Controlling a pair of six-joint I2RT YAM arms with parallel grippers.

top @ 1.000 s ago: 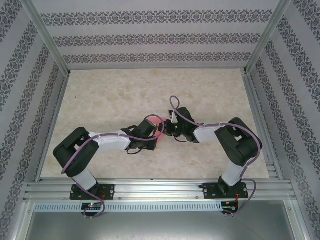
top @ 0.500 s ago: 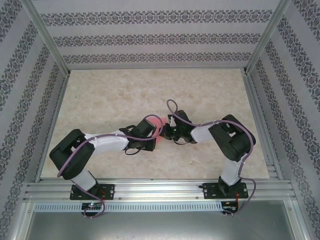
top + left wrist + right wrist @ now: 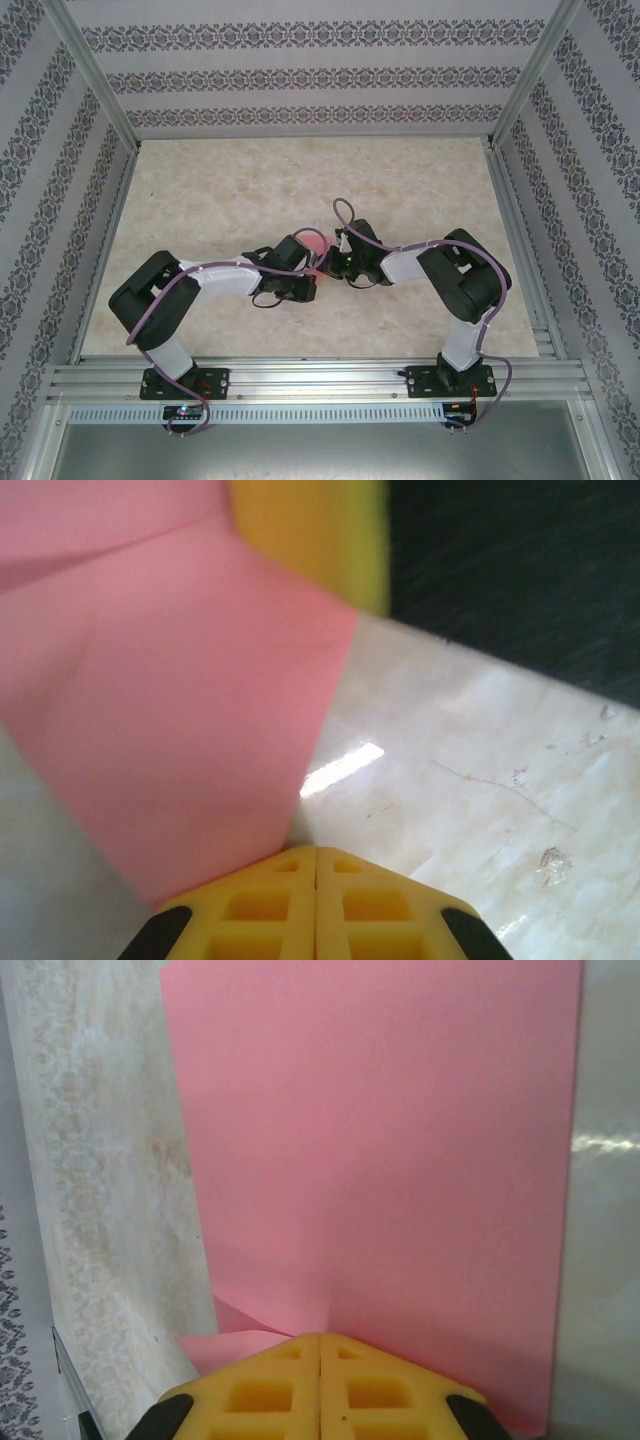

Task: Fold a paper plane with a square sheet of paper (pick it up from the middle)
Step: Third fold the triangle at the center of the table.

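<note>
Both arms met near the middle of the surface (image 3: 250,190), w/ the square sheet of paper (image 3: 314,243) pinched between them; from above only a small pink bit showed betw. the two wrists. The left hand (image 3: 316,855) was fully closed, yellow tips pressed together on one edge of the sheet, and the creased paper ran up & to the left from there. The right hand (image 3: 320,1340) was closed the same way, clamped on another edge. The sheet spread broad & flat ahead of it, w/ a small folded flap at lower left. In the left wrist view a blurred yellow shape (image 3: 310,540) sat at the sheet's top edge, prob. the other hand's finger, but too soft to confirm.
</note>
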